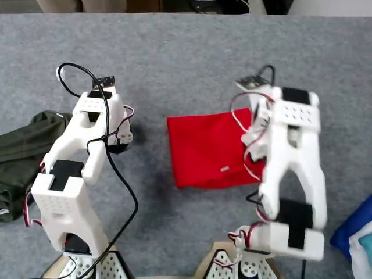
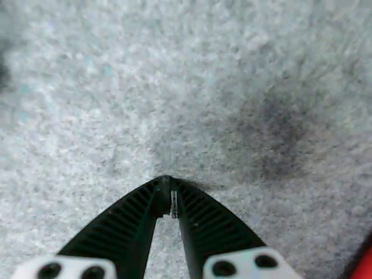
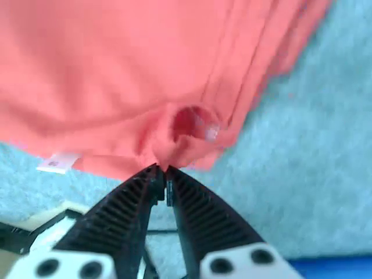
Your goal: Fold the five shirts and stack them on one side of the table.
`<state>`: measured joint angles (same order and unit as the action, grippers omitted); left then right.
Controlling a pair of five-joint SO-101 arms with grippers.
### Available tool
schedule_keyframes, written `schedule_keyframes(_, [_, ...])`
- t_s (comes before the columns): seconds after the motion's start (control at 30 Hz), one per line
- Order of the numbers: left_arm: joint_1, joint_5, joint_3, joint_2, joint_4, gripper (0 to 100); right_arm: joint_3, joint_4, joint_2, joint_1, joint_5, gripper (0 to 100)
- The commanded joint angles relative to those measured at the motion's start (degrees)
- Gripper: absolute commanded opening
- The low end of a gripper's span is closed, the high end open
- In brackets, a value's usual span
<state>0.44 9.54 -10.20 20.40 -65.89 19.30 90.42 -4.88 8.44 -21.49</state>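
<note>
Red shirt (image 1: pixel 206 148) lies folded flat mid-desk (image 1: pixel 186 52), roughly square and slightly skewed. Long axis is hard to call with your right arm over it. Right gripper (image 3: pixel 163 174) angles down at its right edge, tips closed, seemingly pinching bunched fabric. Left gripper (image 2: pixel 170 200) points down at bare desk, closed on nothing. Green shirt (image 1: pixel 23 151) lies at the left edge, blue shirt (image 1: pixel 354 229) at the right.

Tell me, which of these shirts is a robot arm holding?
The folded red cloth shirt in the middle: the right arm's jaws pinch its edge. The crumpled dark green shirt and the blue shirt lie untouched.
</note>
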Motion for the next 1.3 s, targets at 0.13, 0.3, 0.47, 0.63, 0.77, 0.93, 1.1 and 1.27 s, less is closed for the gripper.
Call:
schedule_keyframes(0.13, [-2.37, 0.26, 0.88, -1.27, 3.34, 2, 14.55, -4.75, -18.86, 5.32, -0.26, 2.1])
schedule_keyframes(0.3, [-2.37, 0.26, 0.79, -1.27, 3.34, 2, 20.53, -5.36, -31.69, 8.75, -7.12, 18.6])
schedule_keyframes(0.47, [-2.37, 0.26, 0.79, -1.27, 3.25, 2, 20.62, -5.36, -37.93, 13.14, -8.09, 23.9])
schedule_keyframes(0.63, [-2.55, 0.26, 0.97, -1.27, 3.34, 2, 19.74, -5.89, -34.42, 13.05, 0.00, 23.9])
schedule_keyframes(0.77, [-2.37, 0.26, 0.70, -1.36, 3.34, 2, 18.33, -5.54, -30.02, 13.05, 11.69, 23.9])
schedule_keyframes(0.93, [-2.37, 0.09, 0.53, -1.36, 3.34, 2, 20.35, -3.52, -28.70, 13.05, 16.09, 23.9])
schedule_keyframes(1.1, [-2.46, -0.09, 0.53, -1.36, 3.25, 2, 20.97, 0.26, -28.79, 12.97, 17.14, 23.9])
schedule_keyframes(1.27, [-2.46, -0.09, 0.53, -1.36, 3.34, 2, 21.05, 2.37, -28.44, 12.35, 37.19, 24.1])
